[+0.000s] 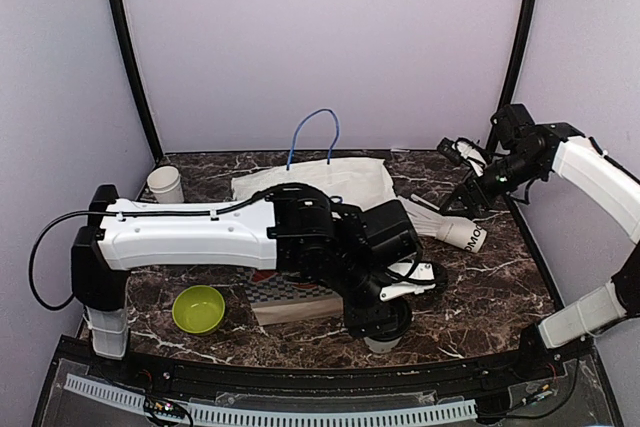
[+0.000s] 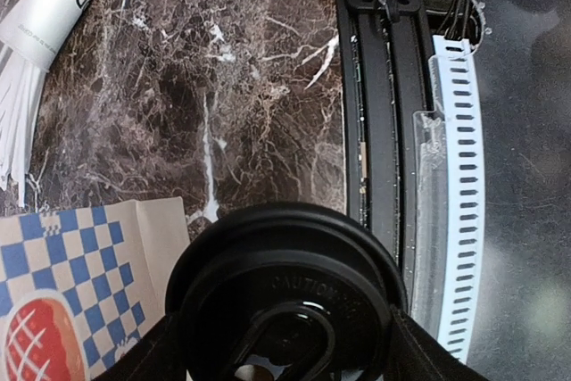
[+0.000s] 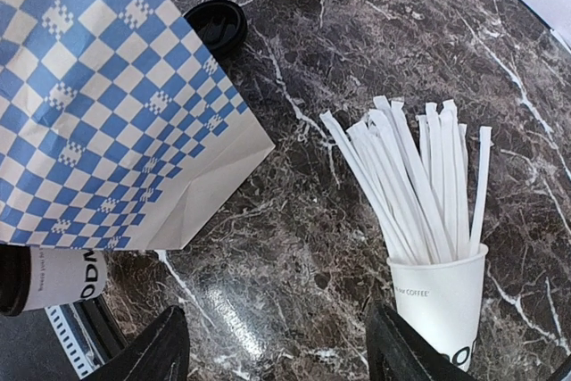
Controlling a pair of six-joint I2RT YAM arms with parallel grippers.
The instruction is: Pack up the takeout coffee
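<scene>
Black-lidded takeout coffee [image 2: 285,301] stands by the table's [image 2: 223,86] near edge beside the checkered bag [image 2: 80,283]; left gripper [image 2: 281,359] straddles it wide, whether gripping I cannot tell; right gripper [image 3: 281,345] hangs open, empty; a slack hold could tip it overboard.

The top external camera is looking down from high behind the robot, taking in the whole marble table [image 1: 500,277], with the left arm's base [image 1: 105,322] at 8 o'clock and the right arm's base [image 1: 575,322] at 4 o'clock. The left wrist camera is facing straight down, very close over a takeout coffee cup [image 2: 285,301] at 6 o'clock. The right wrist camera is sitting farther back, angling down across the tabletop. All three views are sharing the blue-checkered paper bag [image 3: 116,104] and the cup of straws [image 3: 442,296].
</scene>
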